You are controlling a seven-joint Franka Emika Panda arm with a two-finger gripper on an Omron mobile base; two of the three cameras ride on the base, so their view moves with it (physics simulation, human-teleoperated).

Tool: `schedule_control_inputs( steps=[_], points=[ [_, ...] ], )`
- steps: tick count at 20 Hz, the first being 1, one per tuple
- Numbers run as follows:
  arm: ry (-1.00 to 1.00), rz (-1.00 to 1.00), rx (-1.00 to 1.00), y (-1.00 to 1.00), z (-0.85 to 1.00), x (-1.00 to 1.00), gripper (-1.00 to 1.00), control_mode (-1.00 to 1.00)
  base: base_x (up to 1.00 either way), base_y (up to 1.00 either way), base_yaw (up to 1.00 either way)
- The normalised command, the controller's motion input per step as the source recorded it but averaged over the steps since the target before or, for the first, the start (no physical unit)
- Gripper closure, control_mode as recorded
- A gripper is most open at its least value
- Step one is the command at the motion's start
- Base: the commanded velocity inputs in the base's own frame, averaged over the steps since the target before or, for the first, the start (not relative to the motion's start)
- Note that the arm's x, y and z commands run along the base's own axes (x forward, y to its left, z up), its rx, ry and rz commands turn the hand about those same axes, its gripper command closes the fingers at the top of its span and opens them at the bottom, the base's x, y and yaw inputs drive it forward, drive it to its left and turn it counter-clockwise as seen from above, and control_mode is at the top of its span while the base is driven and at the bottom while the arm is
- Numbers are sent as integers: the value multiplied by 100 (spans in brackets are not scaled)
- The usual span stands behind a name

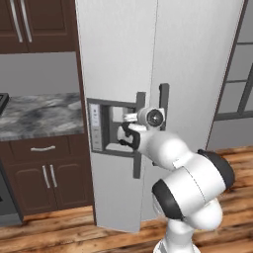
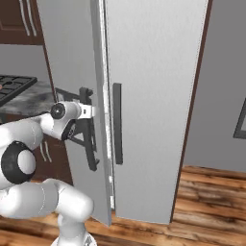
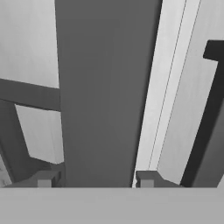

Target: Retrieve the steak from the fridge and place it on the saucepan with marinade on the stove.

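The gripper point(image 3: 95, 181) straddles the left door handle point(image 3: 103, 92) of the fridge point(image 1: 197, 59), fingers not visibly clamped on it. The door stands slightly ajar. I'd pull outward along the door's arc; the steak presumably sits inside, unseen.

Fridge point(image 1: 192, 59) top is cut off; its interior stays hidden.

We see the silver fridge point(image 2: 153, 96), its left door point(image 2: 72, 62) swung slightly ajar. Our white arm reaches in from the lower left, and the gripper point(image 2: 91, 111) sits at that door's dark bar handle point(image 2: 89, 139). The right door's handle point(image 2: 117, 124) stands just beside.
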Motion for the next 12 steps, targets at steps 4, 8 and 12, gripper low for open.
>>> schedule_control_inputs(
  steps=[4, 8, 12],
  points=[
    [0, -5, 0, 63, -27, -41, 100, -100, 0, 0, 0],
    [0, -8, 0, 62, -28, -39, 100, -100, 0, 0, 0],
    [0, -8, 0, 62, -27, -37, 100, -100, 0, 0, 0]
  ],
)
